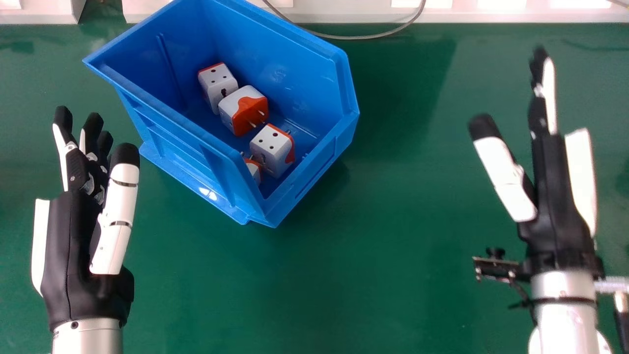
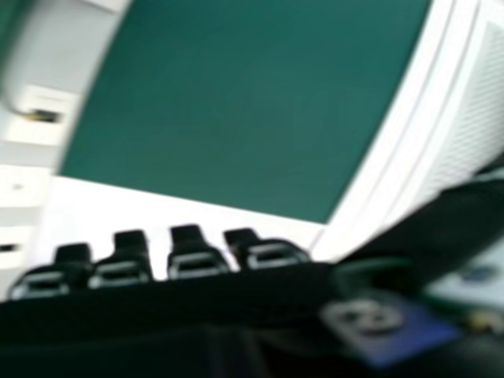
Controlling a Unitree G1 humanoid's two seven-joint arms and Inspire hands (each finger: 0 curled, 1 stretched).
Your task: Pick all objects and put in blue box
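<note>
White-and-orange cube-shaped plug adapters [image 1: 236,105]: inside the box, ahead and to the right of the left hand; four can be made out, one partly hidden by the near wall. Their mixed angles suggest they were let drop, since the task only asks that they end up inside.

Blue open-topped plastic box [image 1: 304,64]: just beside the left hand's thumb, well apart from the right hand; set slantwise between the two, probably so either can reach in.

Left hand [image 1: 73,236]: open, fingers pointing forward, holding nothing; likely parked clear of the box's rim.

Right hand [image 1: 555,196]: open and empty, fingers extended, thumb spread towards the box; it seems to have no adapter left to fetch, so the job looks complete or nearly so.

Green tabletop [image 1: 344,270]: beneath both hands, bearing the box.

Grey cable [image 1: 344,37]: beyond both hands, behind the box, out of their working space.
</note>
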